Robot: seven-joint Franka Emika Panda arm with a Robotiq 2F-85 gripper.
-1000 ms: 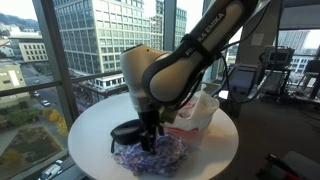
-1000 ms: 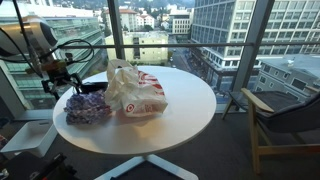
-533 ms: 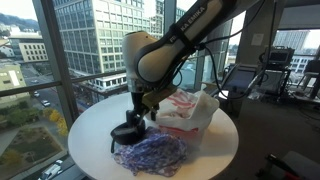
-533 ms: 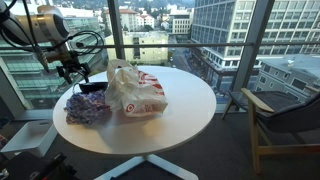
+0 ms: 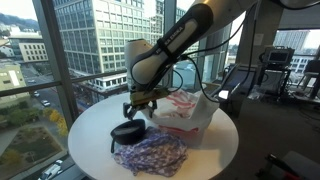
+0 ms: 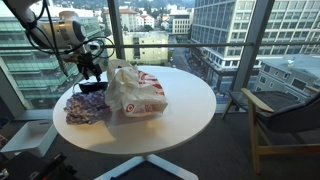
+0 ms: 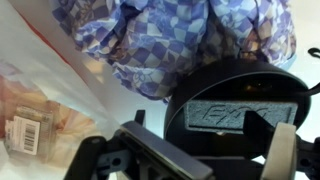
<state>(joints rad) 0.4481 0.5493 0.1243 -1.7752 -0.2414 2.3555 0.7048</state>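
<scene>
My gripper (image 5: 140, 108) hangs open and empty just above a black round bowl (image 5: 127, 131) with a lettered eraser inside, which sits on the round white table (image 5: 222, 150). In the wrist view the bowl (image 7: 235, 105) lies between my spread fingers (image 7: 210, 152). A crumpled blue-purple checkered cloth (image 5: 150, 155) lies right next to the bowl, toward the table's front edge. A white plastic bag with red print (image 5: 187, 110) lies beside both. In an exterior view my gripper (image 6: 88, 72) is over the object (image 6: 92, 87), with the cloth (image 6: 88, 107) and the bag (image 6: 135, 92) close by.
Floor-to-ceiling windows stand directly behind the table (image 6: 185, 125). A wooden armchair (image 6: 285, 120) stands to one side of it. Equipment carts with monitors (image 5: 270, 70) stand further back in the room.
My gripper has moved sideways from over the cloth and now hangs above the black bowl. The black bowl stays on the table.
</scene>
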